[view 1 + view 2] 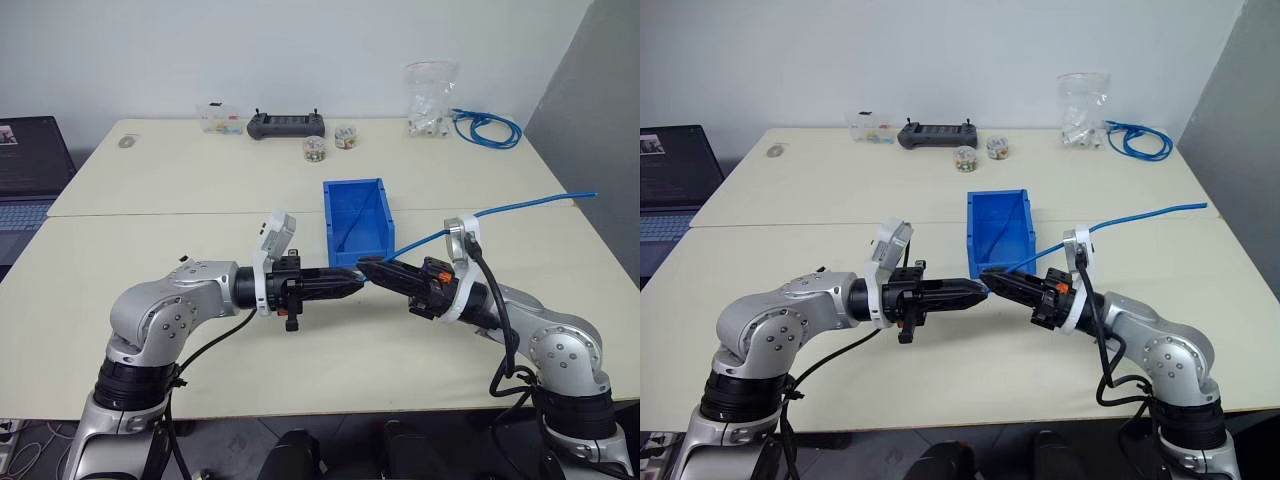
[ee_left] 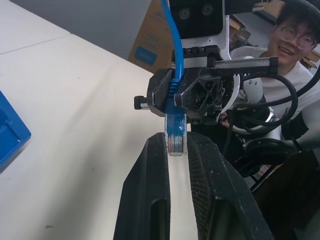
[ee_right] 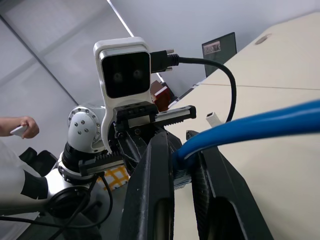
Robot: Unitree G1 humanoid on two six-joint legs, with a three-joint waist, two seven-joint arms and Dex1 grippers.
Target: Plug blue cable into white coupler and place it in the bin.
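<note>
Two black-fingered grippers, left [image 1: 345, 285] and right [image 1: 368, 270], meet tip to tip before the open bright-blue plastic bin [image 1: 345, 197]; thin blue cable [image 1: 520, 206] trails rightward.

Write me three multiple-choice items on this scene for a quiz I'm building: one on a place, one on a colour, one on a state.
1. Where is the bin?
A. beyond the two pincers
B. on the laptop
C. on the floor

2. What colour is the cable in the right pincer?
A. red
B. blue
C. yellow

3. What is the right pincer doing?
A. hanging open
B. lying flat on the table
C. gripping the cable's plug end

Answers: 1 A, it sits mid-table behind them; 2 B, bright blue; 3 C, its fingers close on the cable.
</note>
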